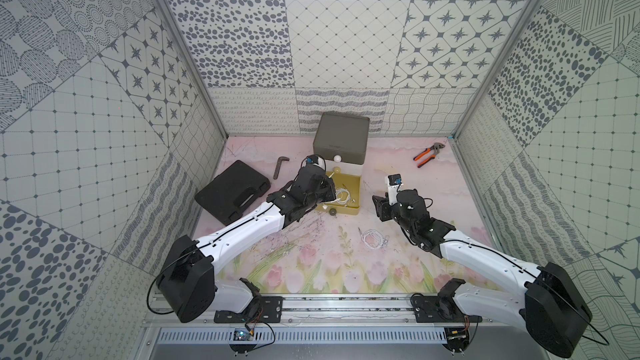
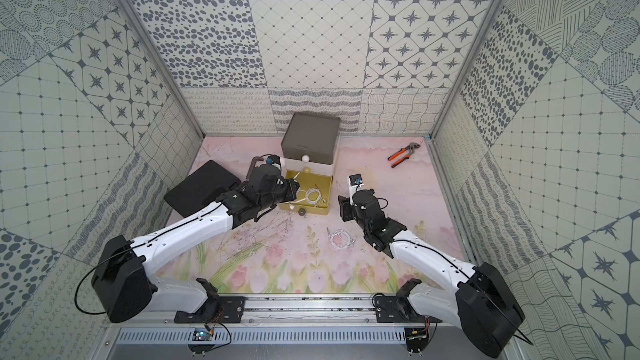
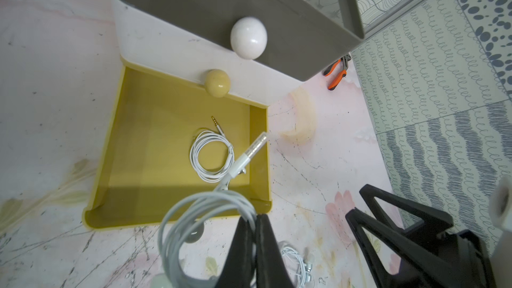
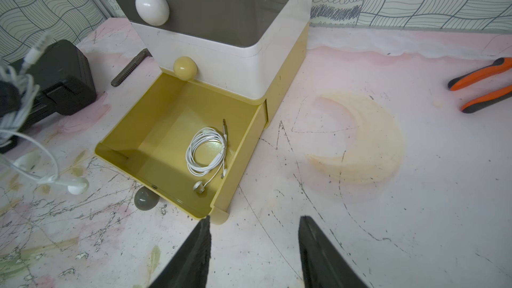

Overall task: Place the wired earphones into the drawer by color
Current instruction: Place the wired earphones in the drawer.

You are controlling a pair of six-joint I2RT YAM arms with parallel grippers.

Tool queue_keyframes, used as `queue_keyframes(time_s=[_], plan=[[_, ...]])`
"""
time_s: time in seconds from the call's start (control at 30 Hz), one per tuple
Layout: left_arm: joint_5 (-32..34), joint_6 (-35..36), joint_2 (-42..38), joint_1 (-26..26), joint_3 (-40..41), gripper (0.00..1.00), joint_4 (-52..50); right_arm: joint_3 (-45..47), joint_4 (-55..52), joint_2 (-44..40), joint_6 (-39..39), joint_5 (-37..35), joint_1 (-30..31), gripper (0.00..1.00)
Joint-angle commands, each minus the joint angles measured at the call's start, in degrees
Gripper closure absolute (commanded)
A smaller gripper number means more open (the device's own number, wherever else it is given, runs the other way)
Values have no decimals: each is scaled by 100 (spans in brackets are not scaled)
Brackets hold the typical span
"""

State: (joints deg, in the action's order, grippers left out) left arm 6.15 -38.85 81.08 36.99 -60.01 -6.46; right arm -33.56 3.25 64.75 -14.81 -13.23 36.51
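Enclosure, three-sided.
- Back wall [image 1: 346, 46], left wall [image 1: 69, 133], right wall [image 1: 571, 133]: pale panels in a patchwork of grey prints (dots, stars, grids, hatching, wavy lines).
- Corner posts [image 1: 180, 46]: bare aluminium, at both rear corners.
- Floor mat [image 1: 311, 271]: pink marble print with tulips towards the near edge, scuffed, with one yellowish stain [image 4: 360, 139].
- Front edge: metal rail [image 1: 346, 303], with a slotted grille [image 1: 346, 335] just outside it.
- Light: soft and even.

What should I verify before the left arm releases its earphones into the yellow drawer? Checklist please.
1. Grip: left gripper shut on the held earphones: ok.
2. Drawer open: yellow drawer is pulled out, floor exposed: ok.
3. Colour match: held earphones are white, white coil already inside: ok.
4. Bundle fully over the drawer: earbuds dangle near its front corner: cannot tell.
5. Right gripper open, empty, outside the drawer: ok.
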Motion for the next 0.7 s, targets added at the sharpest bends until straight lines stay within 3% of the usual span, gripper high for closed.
queue_keyframes(time_s=[0.0, 0.33, 0.67], plan=[[40, 449, 417, -59, -249, 100, 1117, 95, 250, -157, -32, -74, -47, 45], [-290, 435, 1329, -437, -422, 100, 1612, 122, 288, -156, -72, -67, -83, 45], [-608, 149, 1899, -610, -69, 100, 1996, 104, 299, -70, -80, -30, -114, 44]])
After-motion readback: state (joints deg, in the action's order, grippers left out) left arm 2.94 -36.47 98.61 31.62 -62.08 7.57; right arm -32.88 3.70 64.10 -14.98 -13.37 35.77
